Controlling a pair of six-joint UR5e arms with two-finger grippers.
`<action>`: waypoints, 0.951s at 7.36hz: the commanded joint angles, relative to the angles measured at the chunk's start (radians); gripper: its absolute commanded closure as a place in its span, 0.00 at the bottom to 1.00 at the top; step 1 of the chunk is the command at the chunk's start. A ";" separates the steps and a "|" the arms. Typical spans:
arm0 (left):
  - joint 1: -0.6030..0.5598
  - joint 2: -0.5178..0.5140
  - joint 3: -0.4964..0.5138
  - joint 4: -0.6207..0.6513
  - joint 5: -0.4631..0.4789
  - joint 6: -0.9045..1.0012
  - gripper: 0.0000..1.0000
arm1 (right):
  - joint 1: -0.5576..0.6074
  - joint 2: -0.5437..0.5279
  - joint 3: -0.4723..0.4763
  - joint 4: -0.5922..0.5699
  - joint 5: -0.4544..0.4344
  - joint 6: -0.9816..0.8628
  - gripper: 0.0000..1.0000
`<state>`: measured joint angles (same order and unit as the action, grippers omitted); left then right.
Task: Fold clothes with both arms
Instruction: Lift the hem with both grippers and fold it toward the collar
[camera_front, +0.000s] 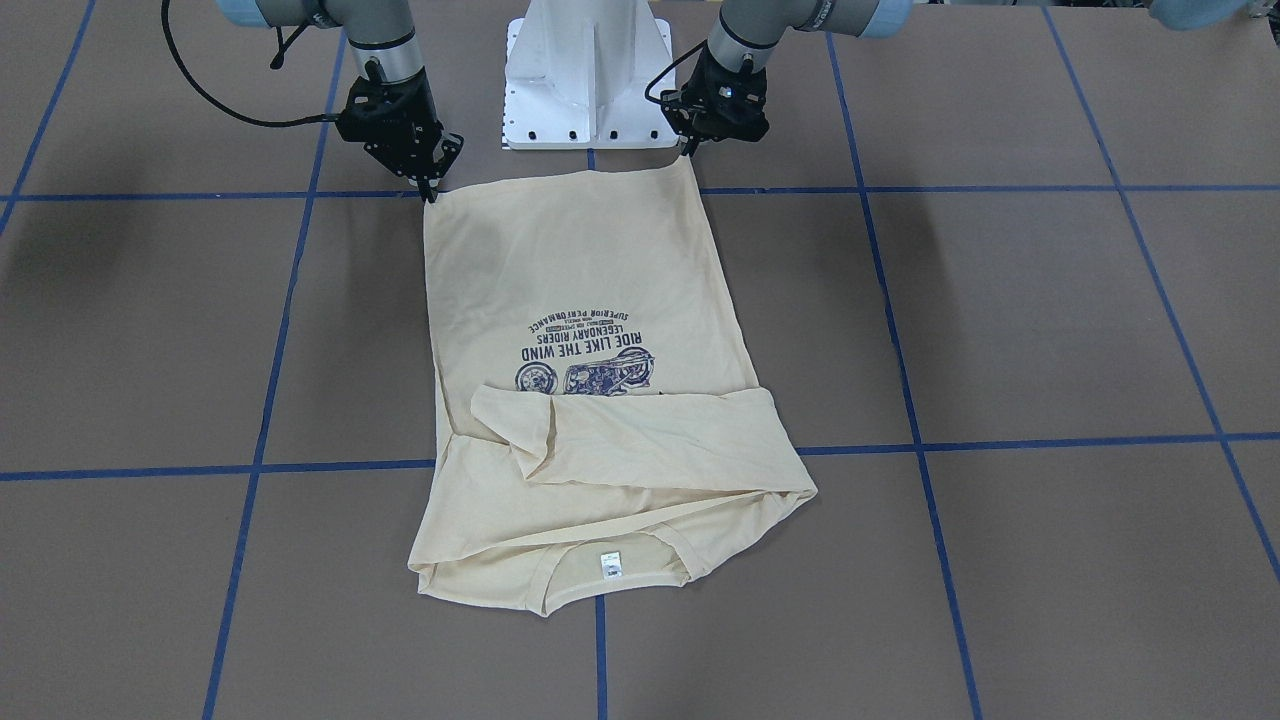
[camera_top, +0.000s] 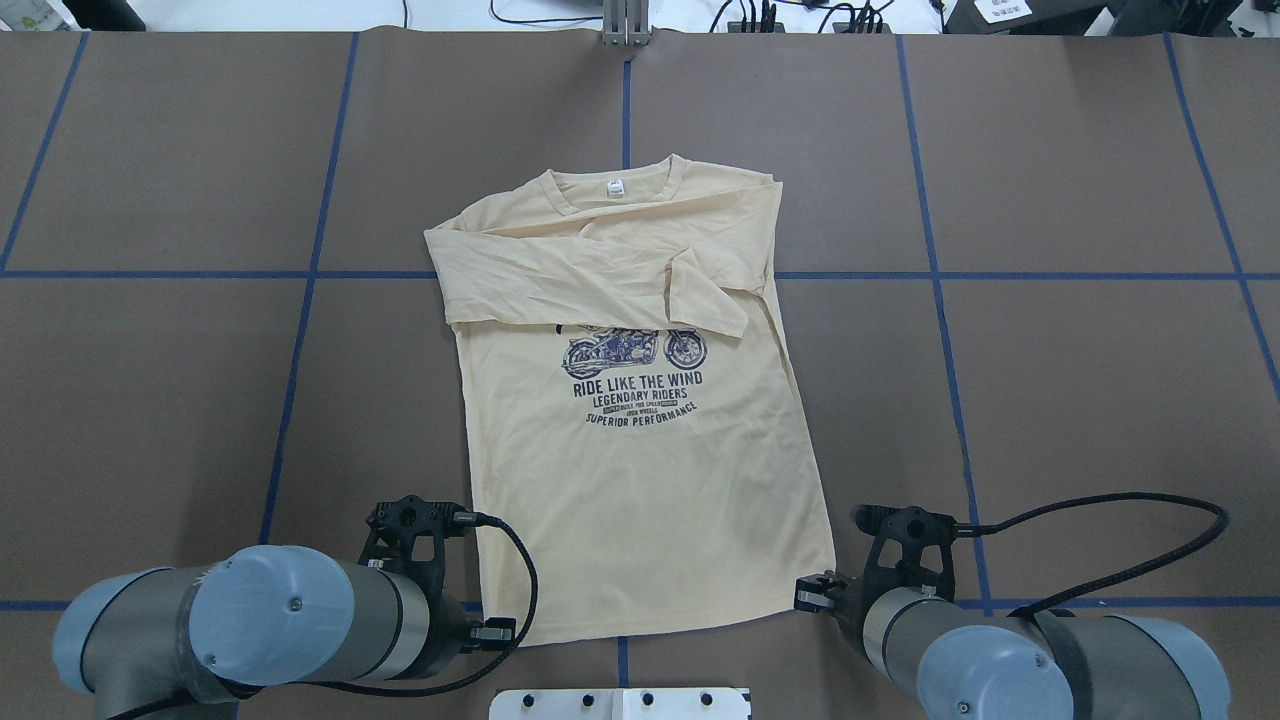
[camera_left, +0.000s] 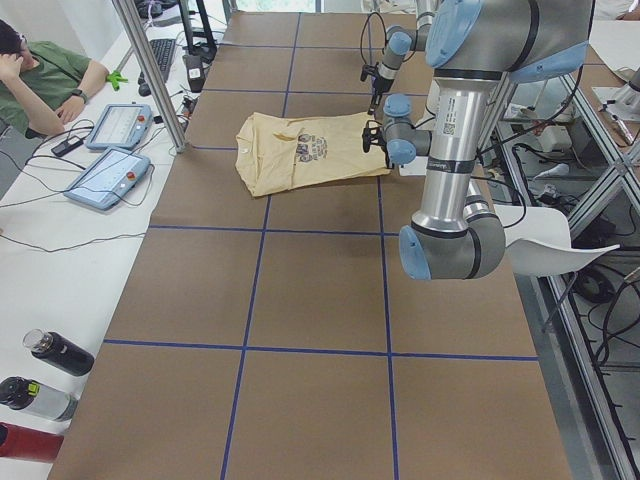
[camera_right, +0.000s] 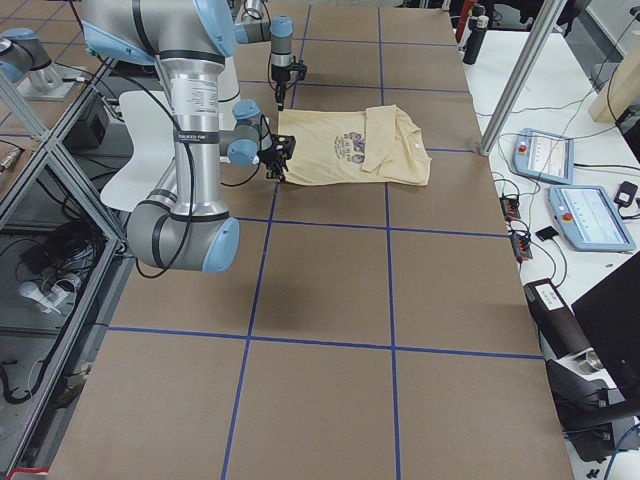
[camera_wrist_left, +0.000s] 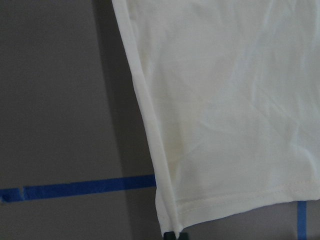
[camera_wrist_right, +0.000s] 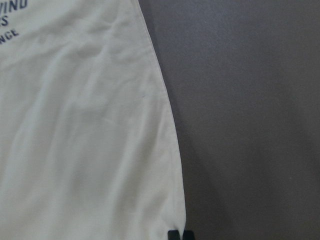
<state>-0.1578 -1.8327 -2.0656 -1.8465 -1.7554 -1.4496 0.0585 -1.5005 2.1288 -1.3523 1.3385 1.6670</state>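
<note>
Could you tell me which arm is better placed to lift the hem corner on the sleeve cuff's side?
Right: the right gripper is at that corner of the pale cream-yellow long-sleeved T-shirt, the left gripper at the opposite one.

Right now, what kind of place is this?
Probably a robot lab: a left arm and right arm at a table gridded in blue tape, a shirt to fold, control tablets alongside.
</note>
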 joint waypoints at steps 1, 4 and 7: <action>-0.005 0.007 -0.123 0.065 -0.071 0.000 1.00 | 0.009 -0.006 0.211 -0.130 0.092 0.002 1.00; -0.009 0.041 -0.443 0.236 -0.227 -0.002 1.00 | 0.007 -0.004 0.565 -0.374 0.334 0.004 1.00; -0.102 -0.049 -0.307 0.349 -0.144 0.005 1.00 | 0.171 0.142 0.338 -0.403 0.361 -0.006 1.00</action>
<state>-0.2092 -1.8309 -2.4607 -1.5167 -1.9508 -1.4482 0.1467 -1.4616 2.6085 -1.7464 1.6969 1.6684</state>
